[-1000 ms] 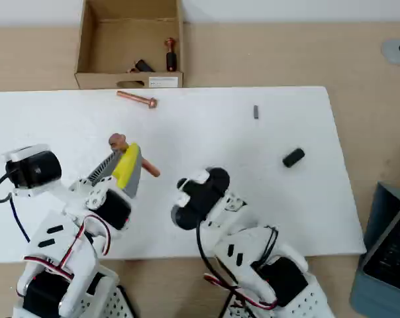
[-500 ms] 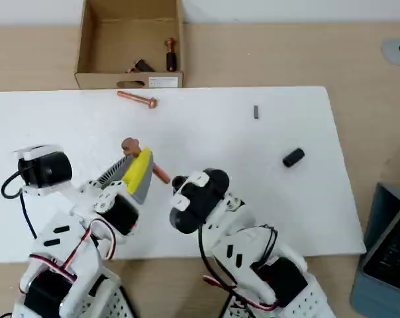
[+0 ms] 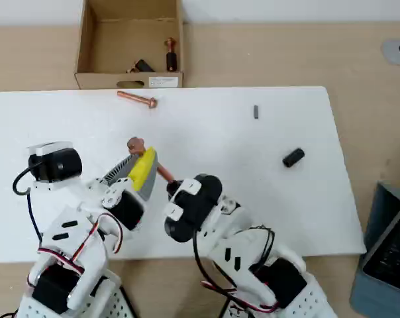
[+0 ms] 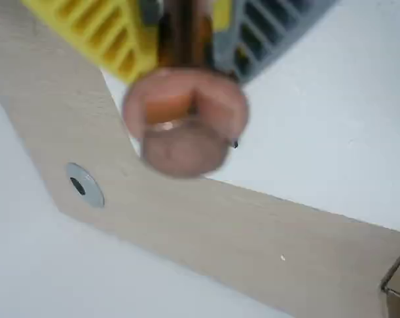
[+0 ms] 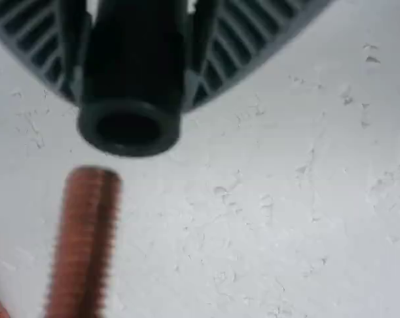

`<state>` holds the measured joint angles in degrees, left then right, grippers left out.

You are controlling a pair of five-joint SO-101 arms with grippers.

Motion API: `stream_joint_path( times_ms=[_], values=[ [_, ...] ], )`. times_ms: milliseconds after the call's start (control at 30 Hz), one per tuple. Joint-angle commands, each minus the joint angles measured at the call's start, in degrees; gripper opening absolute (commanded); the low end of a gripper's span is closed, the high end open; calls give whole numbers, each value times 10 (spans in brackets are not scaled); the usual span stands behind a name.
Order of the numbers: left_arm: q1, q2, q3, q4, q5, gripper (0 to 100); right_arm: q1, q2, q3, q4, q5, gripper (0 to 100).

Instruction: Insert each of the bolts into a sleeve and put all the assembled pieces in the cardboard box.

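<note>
Copper shows between the yellow and grey fingers of the left gripper (image 3: 139,154), where a bolt (image 4: 185,126) is clamped by its shank over the white mat (image 3: 253,199). A black sleeve (image 5: 129,122) is gripped tightly by the right gripper (image 5: 130,66), and its open end is turned toward the bolt's threaded tip. In the right wrist view the tip is seen just beside the opening, not in line with it and not yet inside.

The main risk is judged to be this offset. If the two are pressed together as they stand, the thread could be driven against the sleeve's rim. Either piece might then be twisted in its grip or knocked loose onto the mat.

A second bolt (image 3: 136,99) and a second sleeve (image 3: 293,158) are left lying on the mat. Two assembled pieces (image 3: 170,54) are already lodged in the cardboard box (image 3: 81,46).
</note>
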<state>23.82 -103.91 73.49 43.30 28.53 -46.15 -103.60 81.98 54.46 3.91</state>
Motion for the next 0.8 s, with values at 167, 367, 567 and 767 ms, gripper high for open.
stream_joint_path(
  times_ms=[167,367,567,767],
  values=[
    [5,-7,-1,19,3,2,-6,-77,-31,-39,11,9],
    [16,-7,-1,34,3,2,-7,-77,-32,-41,23,9],
    [62,-6,5,42,1,2,-7,-77,-33,-41,23,9],
    [92,-6,48,53,-40,2,-7,-77,-42,-41,24,9]
  ],
)
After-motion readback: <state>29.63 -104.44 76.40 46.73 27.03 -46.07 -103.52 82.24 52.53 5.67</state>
